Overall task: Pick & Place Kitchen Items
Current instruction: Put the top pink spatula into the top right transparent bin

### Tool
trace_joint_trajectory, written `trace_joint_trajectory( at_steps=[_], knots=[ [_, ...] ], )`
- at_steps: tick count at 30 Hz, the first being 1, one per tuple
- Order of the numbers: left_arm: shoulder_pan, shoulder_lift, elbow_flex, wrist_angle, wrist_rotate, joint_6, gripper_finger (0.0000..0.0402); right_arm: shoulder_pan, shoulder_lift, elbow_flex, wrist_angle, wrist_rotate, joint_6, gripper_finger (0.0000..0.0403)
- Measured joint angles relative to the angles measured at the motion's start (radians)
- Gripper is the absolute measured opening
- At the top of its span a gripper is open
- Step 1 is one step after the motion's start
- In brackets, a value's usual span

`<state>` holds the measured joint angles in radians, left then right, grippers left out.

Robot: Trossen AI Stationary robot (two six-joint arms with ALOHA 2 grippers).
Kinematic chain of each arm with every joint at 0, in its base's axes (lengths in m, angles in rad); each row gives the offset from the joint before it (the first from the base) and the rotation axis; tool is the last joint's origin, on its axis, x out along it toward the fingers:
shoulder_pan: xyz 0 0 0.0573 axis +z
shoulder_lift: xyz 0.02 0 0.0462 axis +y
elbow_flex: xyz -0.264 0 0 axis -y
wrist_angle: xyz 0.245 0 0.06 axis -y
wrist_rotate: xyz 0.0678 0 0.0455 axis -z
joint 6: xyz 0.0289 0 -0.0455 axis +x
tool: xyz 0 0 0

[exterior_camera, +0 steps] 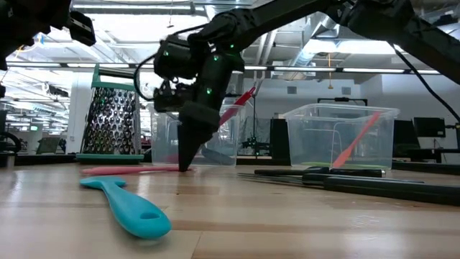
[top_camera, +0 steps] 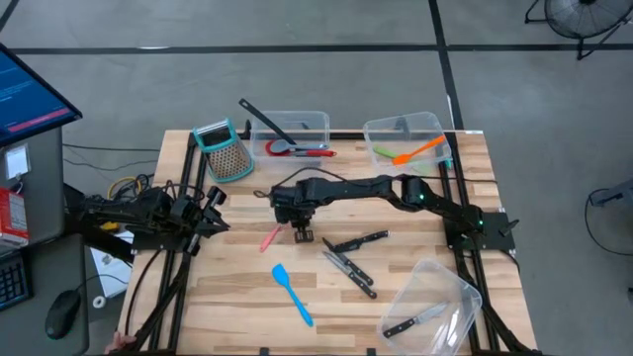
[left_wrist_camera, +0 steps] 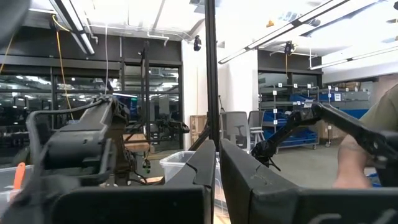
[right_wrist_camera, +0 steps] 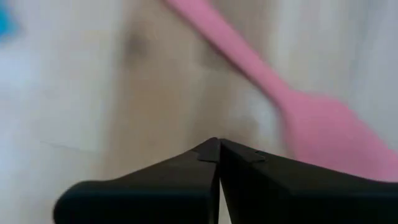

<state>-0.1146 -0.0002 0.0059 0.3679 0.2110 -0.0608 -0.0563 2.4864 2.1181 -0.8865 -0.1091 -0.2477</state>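
One flat pink silicone spatula lies just beside our closed, empty right end effector, its long axis diagonal across the tabletop.

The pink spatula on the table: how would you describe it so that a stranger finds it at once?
Start at the wooden table and find the right gripper, shut, near its middle. The pink spatula lies flat just beside those fingertips, toward the left arm. It is the only pink item; the blue spatula lies nearer the front edge, and the knives are dark.
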Motion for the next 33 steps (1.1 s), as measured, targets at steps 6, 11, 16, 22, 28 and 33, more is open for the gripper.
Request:
trace_joint_trajectory(
  at_steps=[6, 11, 16, 22, 28, 33],
  knots=[
    [0.000, 0.000, 0.000, 0.000, 0.000, 0.000, 0.0008, -0.034, -0.075, 0.030, 0.146, 0.021, -0.039, 0.0000],
    [0.000, 0.000, 0.000, 0.000, 0.000, 0.000, 0.0008, -0.082, -0.035, 0.025, 0.257, 0.116, 0.019, 0.0000],
    [0.000, 0.000, 0.000, 0.000, 0.000, 0.000, 0.0008, -0.089, -0.010, 0.008, 0.261, 0.116, 0.083, 0.0000],
    [0.000, 0.000, 0.000, 0.000, 0.000, 0.000, 0.0008, -0.081, -0.008, -0.082, 0.228, 0.211, 0.142, 0.0000],
    [0.000, 0.000, 0.000, 0.000, 0.000, 0.000, 0.0008, -0.050, -0.016, -0.090, 0.112, 0.232, 0.191, 0.0000],
    [0.000, 0.000, 0.000, 0.000, 0.000, 0.000, 0.0008, -0.004, -0.028, -0.091, 0.002, 0.241, 0.263, 0.0000]
  ],
)
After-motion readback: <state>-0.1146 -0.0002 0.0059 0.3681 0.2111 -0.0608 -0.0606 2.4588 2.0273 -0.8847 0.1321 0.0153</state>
